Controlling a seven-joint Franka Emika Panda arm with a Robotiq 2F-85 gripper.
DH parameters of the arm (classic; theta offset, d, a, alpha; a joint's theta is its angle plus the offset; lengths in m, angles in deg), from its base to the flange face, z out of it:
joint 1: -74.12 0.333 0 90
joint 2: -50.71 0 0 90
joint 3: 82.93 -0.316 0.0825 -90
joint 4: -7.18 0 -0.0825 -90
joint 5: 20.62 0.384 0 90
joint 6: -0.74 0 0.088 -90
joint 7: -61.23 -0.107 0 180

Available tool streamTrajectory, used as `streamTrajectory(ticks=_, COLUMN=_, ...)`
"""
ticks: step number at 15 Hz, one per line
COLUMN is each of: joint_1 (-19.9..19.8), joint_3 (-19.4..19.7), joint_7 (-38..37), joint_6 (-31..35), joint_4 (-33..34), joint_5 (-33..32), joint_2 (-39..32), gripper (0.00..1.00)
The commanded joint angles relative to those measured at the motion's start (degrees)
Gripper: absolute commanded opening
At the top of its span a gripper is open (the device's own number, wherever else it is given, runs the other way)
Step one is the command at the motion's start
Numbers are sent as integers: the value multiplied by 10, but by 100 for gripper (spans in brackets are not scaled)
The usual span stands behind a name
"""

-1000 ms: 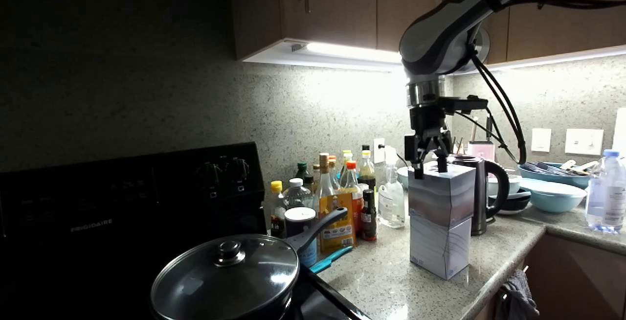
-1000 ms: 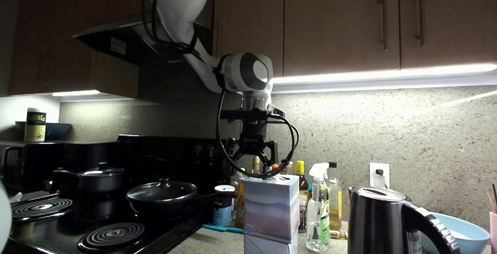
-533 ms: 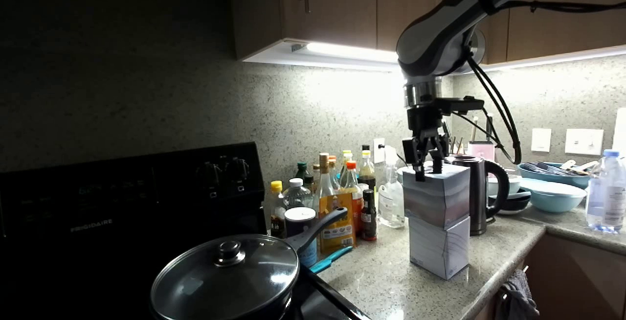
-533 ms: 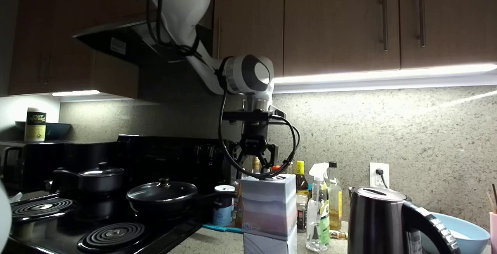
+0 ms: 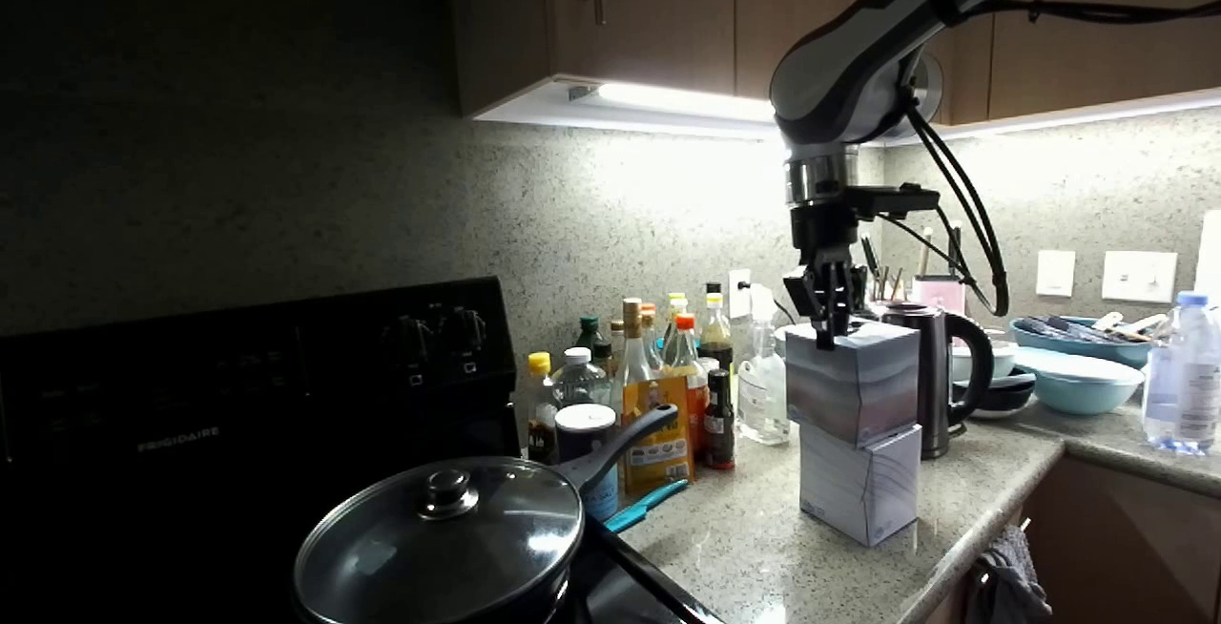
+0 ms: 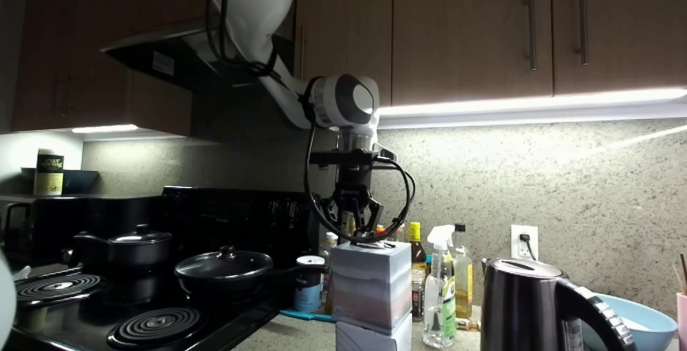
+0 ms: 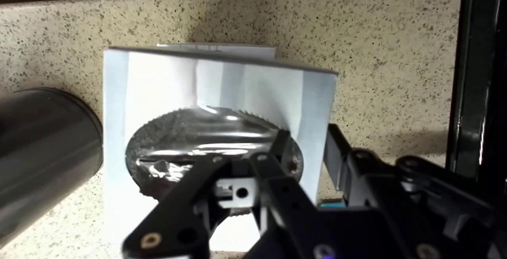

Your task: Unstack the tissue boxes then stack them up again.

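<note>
Pincer [image 5: 832,332] closing on edge of upper tissue box [image 5: 844,393].
Lower tissue box [image 5: 849,486] below pincer: full height in an exterior view, thin sliver in wrist view.

"frigidaire" stands on the stove's black back panel [image 5: 277,385], and "salt" on the blue canister [image 6: 309,292].
</note>
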Motion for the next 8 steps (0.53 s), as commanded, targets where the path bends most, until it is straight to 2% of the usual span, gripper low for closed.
streamTrajectory(ticks=1, joint_1=-4, joint_3=-7, joint_7=-7, joint_6=-16, joint_4=10, joint_5=7, joint_2=-2, gripper=8)
streamTrajectory(ticks=4, joint_1=9, joint_3=-23, joint_7=-14, joint_6=-36, joint_4=9, joint_5=-10, joint_2=16, gripper=0)
streamTrajectory(ticks=8, joint_1=36, joint_3=-57, joint_7=0, joint_6=-86, joint_4=19, joint_5=-13, joint_2=37, gripper=2)
